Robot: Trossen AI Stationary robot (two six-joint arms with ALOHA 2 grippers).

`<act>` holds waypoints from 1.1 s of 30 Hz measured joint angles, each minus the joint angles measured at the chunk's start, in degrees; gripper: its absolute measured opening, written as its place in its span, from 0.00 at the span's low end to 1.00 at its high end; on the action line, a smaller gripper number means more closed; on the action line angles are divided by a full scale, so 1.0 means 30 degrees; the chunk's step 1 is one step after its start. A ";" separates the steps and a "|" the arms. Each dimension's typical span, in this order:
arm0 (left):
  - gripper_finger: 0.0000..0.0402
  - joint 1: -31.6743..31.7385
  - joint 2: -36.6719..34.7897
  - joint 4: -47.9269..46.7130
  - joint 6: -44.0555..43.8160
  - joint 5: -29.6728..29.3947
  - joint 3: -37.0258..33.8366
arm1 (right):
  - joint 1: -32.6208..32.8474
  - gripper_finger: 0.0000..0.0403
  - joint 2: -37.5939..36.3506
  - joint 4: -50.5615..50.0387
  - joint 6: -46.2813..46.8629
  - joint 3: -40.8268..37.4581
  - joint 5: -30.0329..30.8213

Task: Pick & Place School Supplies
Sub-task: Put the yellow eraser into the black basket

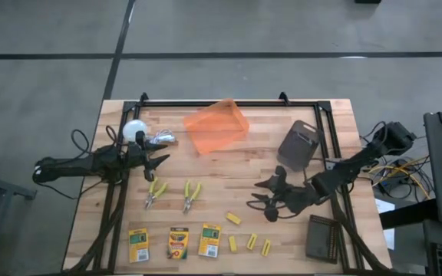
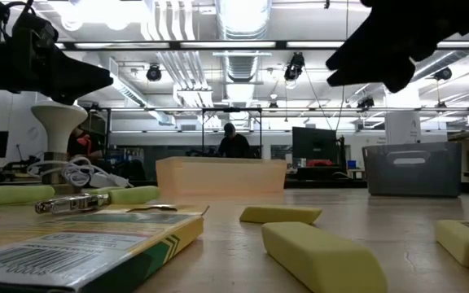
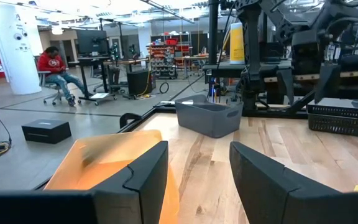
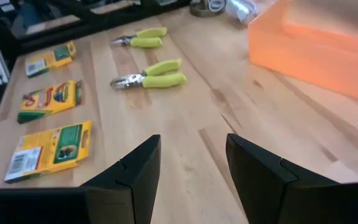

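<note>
With nothing held, the right gripper [image 1: 263,193] is partly open for the approach, and a descent onto the pliers [image 4: 149,74] ahead is judged needed.

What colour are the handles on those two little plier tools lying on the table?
Yellow-green handles with bare metal tips, clearest in the right wrist view: one tool, the other tool.

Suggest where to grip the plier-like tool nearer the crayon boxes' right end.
Likely across the paired yellow handles of the right plier-like tool, coming straight down: it lies flat, handles pointing toward the orange bin, clear wood on both sides.
</note>
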 joint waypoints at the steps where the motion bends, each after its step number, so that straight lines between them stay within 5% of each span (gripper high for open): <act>1: 0.45 0.0001 -0.0002 0.0002 0.0000 -0.0003 0.0005 | -0.0007 0.44 0.0256 0.0011 0.0004 0.0147 0.0008; 24: 0.45 -0.0002 -0.0006 0.0004 0.0000 -0.0001 0.0001 | -0.0150 0.44 0.7219 0.1010 -0.0645 0.5118 -0.0021; 33: 0.45 0.0003 0.0000 0.0004 0.0000 0.0000 0.0004 | -0.0022 0.44 0.8024 -0.2997 0.4925 0.6623 -0.0984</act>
